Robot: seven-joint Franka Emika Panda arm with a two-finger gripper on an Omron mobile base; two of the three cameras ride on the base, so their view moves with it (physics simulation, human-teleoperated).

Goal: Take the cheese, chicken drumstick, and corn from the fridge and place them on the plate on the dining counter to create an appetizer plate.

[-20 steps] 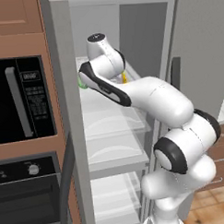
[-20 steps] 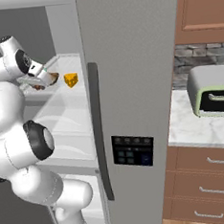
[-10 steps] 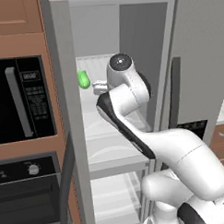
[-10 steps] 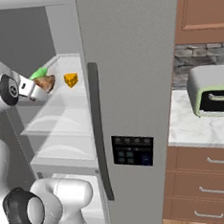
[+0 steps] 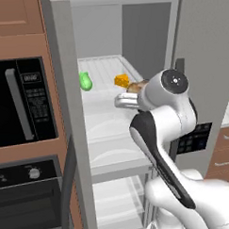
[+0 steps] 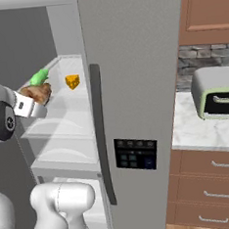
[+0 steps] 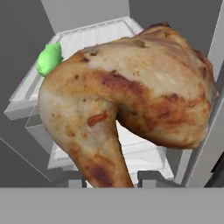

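**Drumstick in the claw at the open fridge**

The fridge (image 5: 64,114) stands open, grey on its outer walls and pale white inside, with clear glass shelves stacked one above another. On the upper shelf (image 5: 105,72) lie two foods, well apart: the corn (image 5: 85,81), a glossy bright green oblong with rounded ends, near the left wall, and the cheese (image 5: 121,79), a small yellow-orange wedge, further right. The right base view shows the same pair, corn (image 6: 39,77) and cheese (image 6: 73,81), on that shelf.

The claw (image 6: 34,101) is clamped on the chicken drumstick (image 7: 131,100), which hangs in front of the shelves, off the glass. Its skin is brown, lumpy and blotched with darker roasted patches; the thick meaty end tapers to a narrow shank that runs down between the finger tips in the hand view. From the left base view the drumstick (image 5: 136,86) shows just right of the cheese.

Left of the fridge, a black microwave (image 5: 21,101) sits in brown wood cabinetry above a black oven (image 5: 30,195). To the right, a pale green toaster oven (image 6: 215,98) rests on a grey-veined countertop (image 6: 196,129).
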